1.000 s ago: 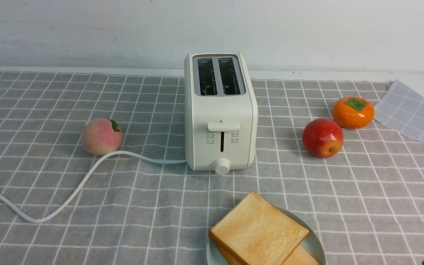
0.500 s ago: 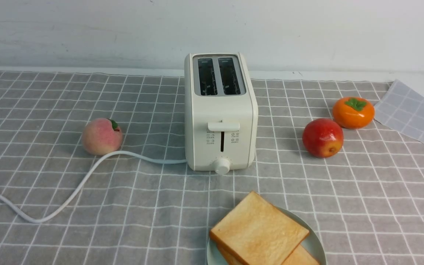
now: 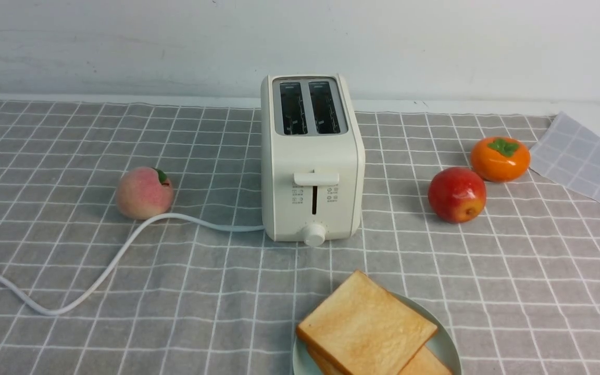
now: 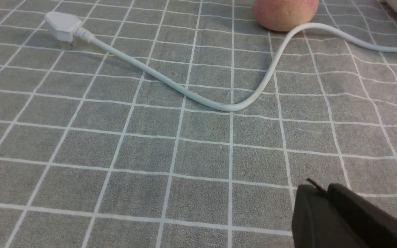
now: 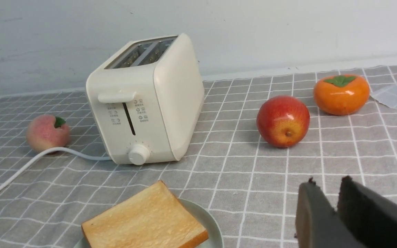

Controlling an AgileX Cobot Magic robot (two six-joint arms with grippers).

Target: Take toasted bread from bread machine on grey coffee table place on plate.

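Front: two square golden-tan toast slices, upper [image 3: 367, 325] overlapping lower [image 3: 426, 364], on round pale-green plate [image 3: 447, 341]; cream-white two-slot toaster [image 3: 284, 177] beyond, on grey grid-clothed table [image 3: 175, 323] | L wrist: left gripper [image 4: 323, 187] fingers closed together, nothing held, above cloth | R wrist: right gripper [image 5: 328, 182] fingers slightly parted, empty; toast on plate.

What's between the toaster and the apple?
Just bare gridded cloth between toaster and apple; both the front and right wrist views show that.
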